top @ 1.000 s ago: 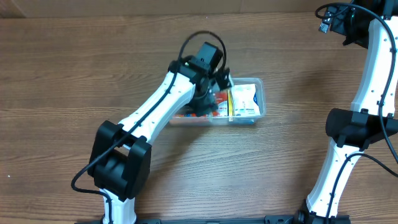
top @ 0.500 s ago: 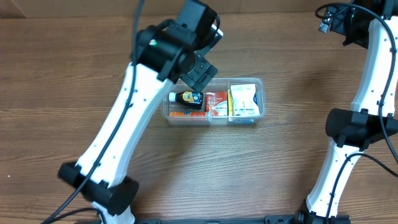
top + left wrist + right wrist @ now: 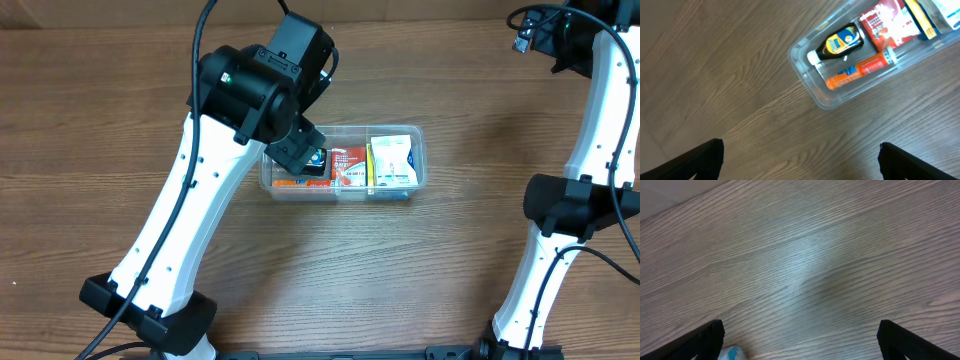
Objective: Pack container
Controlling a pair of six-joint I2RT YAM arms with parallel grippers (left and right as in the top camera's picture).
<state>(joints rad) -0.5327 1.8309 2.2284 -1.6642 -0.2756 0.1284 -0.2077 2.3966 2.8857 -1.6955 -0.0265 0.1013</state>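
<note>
Two claws, both spread wide and empty: left claw (image 3: 801, 162), right claw (image 3: 800, 342). My left arm (image 3: 190, 200) is raised above the 9 o'clock end of the container (image 3: 420, 150), mid-table (image 3: 100, 100). One second ago it reached down inside.

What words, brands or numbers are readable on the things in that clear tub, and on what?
Nothing is legible enough to quote.
On the dark bottle, yellow label: blurred.
On the orange tube: markings too small.
On the red-and-white packet: print blurred.
On the white pouch: too small.
On the container itself: no print visible.
</note>
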